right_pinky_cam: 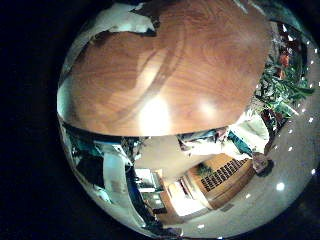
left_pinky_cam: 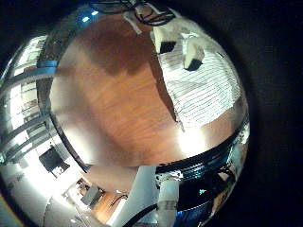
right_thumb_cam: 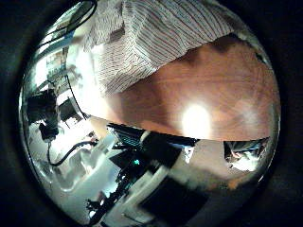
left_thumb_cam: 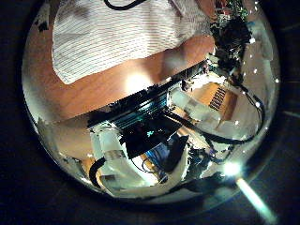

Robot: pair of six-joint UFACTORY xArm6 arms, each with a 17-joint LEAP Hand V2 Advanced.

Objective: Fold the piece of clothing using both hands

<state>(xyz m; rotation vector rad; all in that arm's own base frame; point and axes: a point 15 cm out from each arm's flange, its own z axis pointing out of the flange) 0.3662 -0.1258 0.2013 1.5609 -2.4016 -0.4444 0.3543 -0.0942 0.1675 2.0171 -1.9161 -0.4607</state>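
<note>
In the right thumb side palm view the clothing (right_thumb_cam: 161, 38) lies rumpled on the table (right_thumb_cam: 213, 90). Both palms are some way above the table.
The table's front edge (left_thumb_cam: 141, 98) runs below the clothing in the left thumb side palm view, with robot parts (left_thumb_cam: 141, 150) beyond it. A robot arm (left_pinky_cam: 168, 197) stands past the table edge in the left little finger side palm view. Room furniture (right_pinky_cam: 215, 175) lies beyond the table.
</note>
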